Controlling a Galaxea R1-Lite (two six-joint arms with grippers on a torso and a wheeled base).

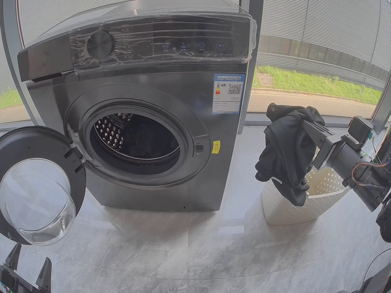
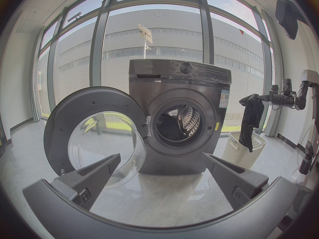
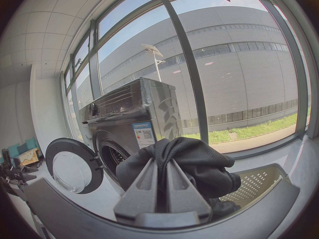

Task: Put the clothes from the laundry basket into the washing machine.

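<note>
A grey front-loading washing machine [image 1: 154, 102] stands ahead with its round door [image 1: 36, 184] swung open to the left and the drum [image 1: 134, 141] dark inside. To its right sits a white perforated laundry basket [image 1: 301, 202]. My right gripper [image 1: 303, 123] is shut on a black garment [image 1: 289, 151] that hangs above the basket, its lower end dangling just over the rim. In the right wrist view the fingers [image 3: 149, 183] pinch the black cloth [image 3: 192, 160]. My left gripper [image 2: 159, 176] is open and empty, low at the left in front of the open door [image 2: 96, 133].
The floor [image 1: 183, 245] is pale polished marble with free room in front of the machine. Large windows and a window frame post [image 1: 252, 5] stand right behind the machine and basket. The open door juts out on the left side.
</note>
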